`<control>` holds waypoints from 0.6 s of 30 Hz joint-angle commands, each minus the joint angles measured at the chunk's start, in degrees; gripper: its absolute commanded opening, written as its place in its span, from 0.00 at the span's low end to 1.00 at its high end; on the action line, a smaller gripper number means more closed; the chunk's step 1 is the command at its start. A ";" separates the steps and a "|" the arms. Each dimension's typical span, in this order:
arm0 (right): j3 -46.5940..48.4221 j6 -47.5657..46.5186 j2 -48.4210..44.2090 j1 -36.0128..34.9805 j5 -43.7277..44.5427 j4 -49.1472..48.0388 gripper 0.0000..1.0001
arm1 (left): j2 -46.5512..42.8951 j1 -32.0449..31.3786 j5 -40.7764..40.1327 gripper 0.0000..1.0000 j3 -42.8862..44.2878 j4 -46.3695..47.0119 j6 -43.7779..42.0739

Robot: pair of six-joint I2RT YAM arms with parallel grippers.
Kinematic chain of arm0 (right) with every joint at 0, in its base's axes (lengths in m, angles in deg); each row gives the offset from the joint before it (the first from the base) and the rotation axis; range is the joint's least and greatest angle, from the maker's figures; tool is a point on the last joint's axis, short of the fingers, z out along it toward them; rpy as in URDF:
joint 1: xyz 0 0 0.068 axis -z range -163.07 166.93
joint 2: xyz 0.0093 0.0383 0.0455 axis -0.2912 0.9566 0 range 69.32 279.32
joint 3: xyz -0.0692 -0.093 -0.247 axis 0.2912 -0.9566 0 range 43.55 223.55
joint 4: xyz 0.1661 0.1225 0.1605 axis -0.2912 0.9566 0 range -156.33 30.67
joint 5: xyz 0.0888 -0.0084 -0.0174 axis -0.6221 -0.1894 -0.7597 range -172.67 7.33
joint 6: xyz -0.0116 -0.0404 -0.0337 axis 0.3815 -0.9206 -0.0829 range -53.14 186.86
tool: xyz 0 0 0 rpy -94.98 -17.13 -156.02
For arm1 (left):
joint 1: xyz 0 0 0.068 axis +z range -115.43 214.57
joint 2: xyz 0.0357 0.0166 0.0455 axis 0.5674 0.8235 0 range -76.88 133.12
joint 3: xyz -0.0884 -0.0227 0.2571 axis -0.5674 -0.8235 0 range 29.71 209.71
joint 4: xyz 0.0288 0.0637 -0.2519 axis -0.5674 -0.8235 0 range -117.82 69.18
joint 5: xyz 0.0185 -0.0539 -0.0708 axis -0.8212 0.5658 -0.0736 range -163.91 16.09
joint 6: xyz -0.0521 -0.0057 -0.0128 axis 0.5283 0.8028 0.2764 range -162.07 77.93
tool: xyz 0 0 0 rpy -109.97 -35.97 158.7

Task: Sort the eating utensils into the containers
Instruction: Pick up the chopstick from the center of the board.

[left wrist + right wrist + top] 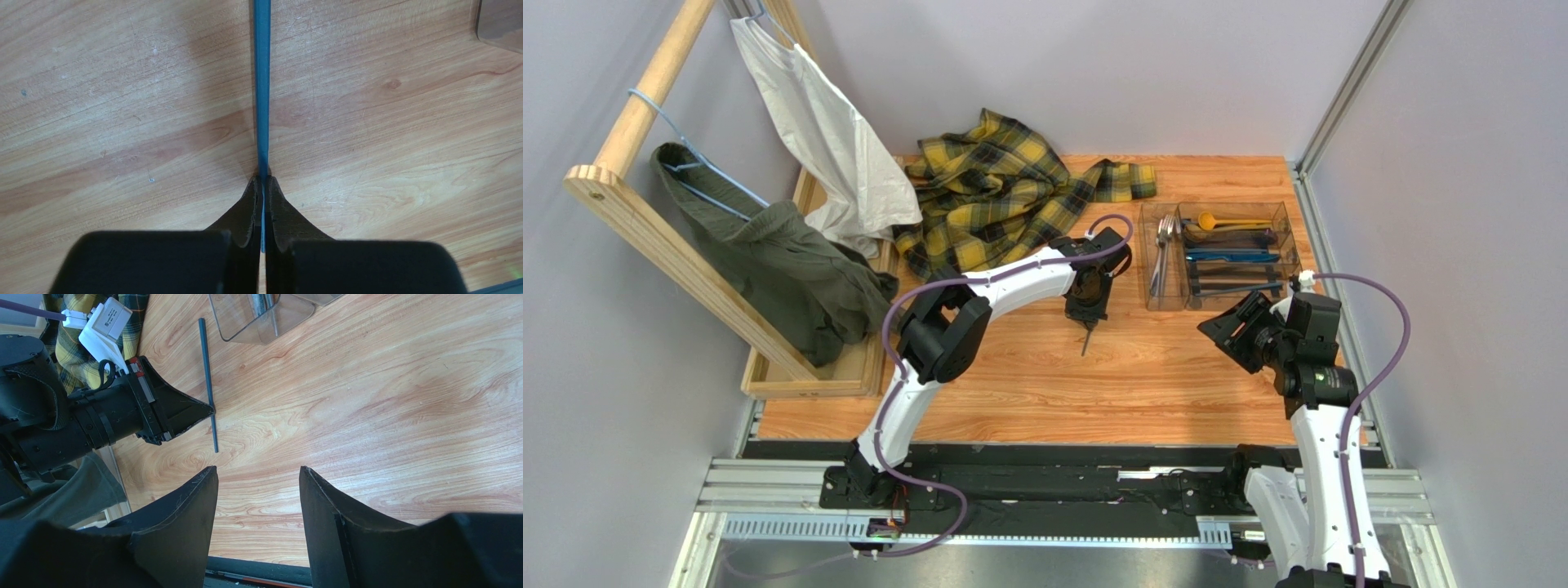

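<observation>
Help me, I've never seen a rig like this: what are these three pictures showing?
Two robot arms, a left arm and a right arm, are bolted at the near edge of a wooden table. The wide picture comes from a fixed camera above and behind them. The other two come from a camera on each wrist, looking past that arm's own fingers.

Each arm ends in a two-finger end effector. The left end effector is shut on a thin bluish stick, low over the wood. The right end effector is open and holds nothing.

At the far right stands a clear tray with cutlery in its compartments. A plaid cloth and a wooden clothes rack are at the far left.
</observation>
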 commanded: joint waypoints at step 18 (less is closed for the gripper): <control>-4.54 2.90 -5.59 -0.12 -9.36 -6.77 0.68 | -19.83 -0.20 -5.08 0.00 -23.75 8.63 -6.63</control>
